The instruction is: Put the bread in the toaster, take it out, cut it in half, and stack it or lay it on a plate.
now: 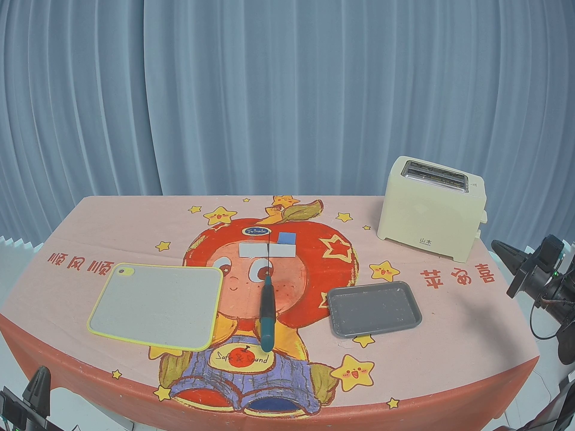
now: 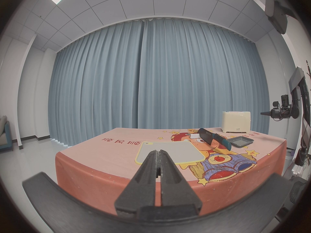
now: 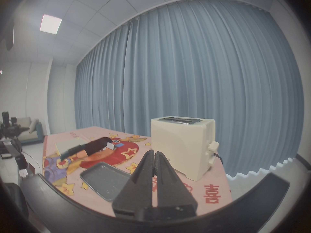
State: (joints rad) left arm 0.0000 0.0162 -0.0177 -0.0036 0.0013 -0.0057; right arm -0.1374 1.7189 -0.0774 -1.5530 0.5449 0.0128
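Note:
A cream toaster [image 1: 432, 208] stands at the table's back right, its top slots facing up; I cannot tell whether bread is inside. A dark grey plate-like tray [image 1: 374, 308] lies in front of it. A knife [image 1: 267, 306] with a teal handle rests at the table's centre, handle toward me. My left gripper [image 2: 158, 152] hangs shut and holding nothing off the table's near left corner, facing the cutting board [image 2: 171, 151]. My right gripper [image 3: 154, 153] is shut and holding nothing off the table's right edge, level with the toaster [image 3: 183, 144] and tray [image 3: 105, 180].
A grey cutting board [image 1: 157, 305] with a yellow rim lies at the front left. A white strip [image 1: 266, 249] and a small blue square [image 1: 287, 238] sit by the knife's tip. A blue curtain closes off the back.

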